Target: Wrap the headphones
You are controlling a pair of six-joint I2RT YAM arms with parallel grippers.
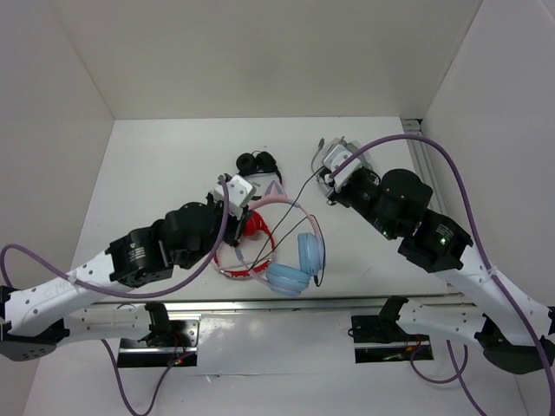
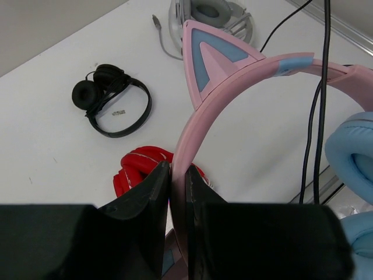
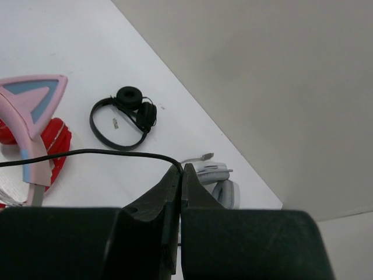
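The headphones (image 1: 299, 260) hang in the air over mid-table: a pink headband (image 2: 192, 125) with a cat ear (image 2: 215, 58), light blue ear cups (image 2: 352, 154) and a thin black cable (image 2: 319, 116). My left gripper (image 2: 178, 172) is shut on the pink headband, which runs up from between its jaws. In the top view the left gripper (image 1: 250, 206) sits at the band's left end. My right gripper (image 3: 181, 169) is shut on the cable (image 3: 87, 153), which leaves its tips leftward toward the cat ear (image 3: 35, 96). The right gripper (image 1: 330, 178) is to the upper right of the headphones, with the cable (image 1: 299, 186) stretched between them.
A red pair (image 1: 251, 227) lies under the pink band, next to my left gripper. A small black pair (image 1: 257, 163) lies farther back. A grey-white pair (image 3: 218, 181) sits just beyond my right gripper. White walls close in the table; a metal rail (image 1: 303, 303) runs along its near edge.
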